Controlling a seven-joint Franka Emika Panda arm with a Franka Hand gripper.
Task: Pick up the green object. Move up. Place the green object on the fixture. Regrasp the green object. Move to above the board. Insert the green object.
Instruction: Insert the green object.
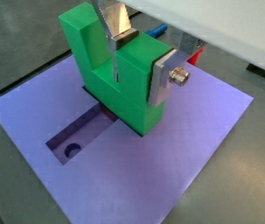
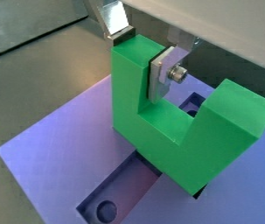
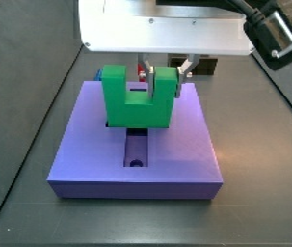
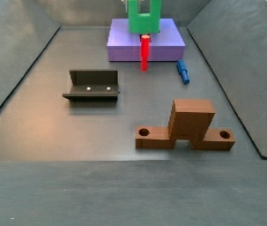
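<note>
Green object [image 1: 114,77], one prong pinched in my gripper [image 1: 141,57] jaws, must descend squarely into the board [image 1: 170,166] recess.

The green object [image 2: 170,131] looks like smooth moulded plastic, matt with just a faint sheen on its flat faces. The gripper [image 1: 138,54], sitting over the board with its fingers around one green prong, has bare silvery metal finger plates [image 1: 165,73], brushed-looking, and one carries a small shiny bolt. The board [image 3: 187,150] is matt purple plastic, smooth with no visible grain. The fixture [image 4: 92,86] looks like dull dark metal, and the floor [image 4: 100,132] is a dull grey sheet.
</note>
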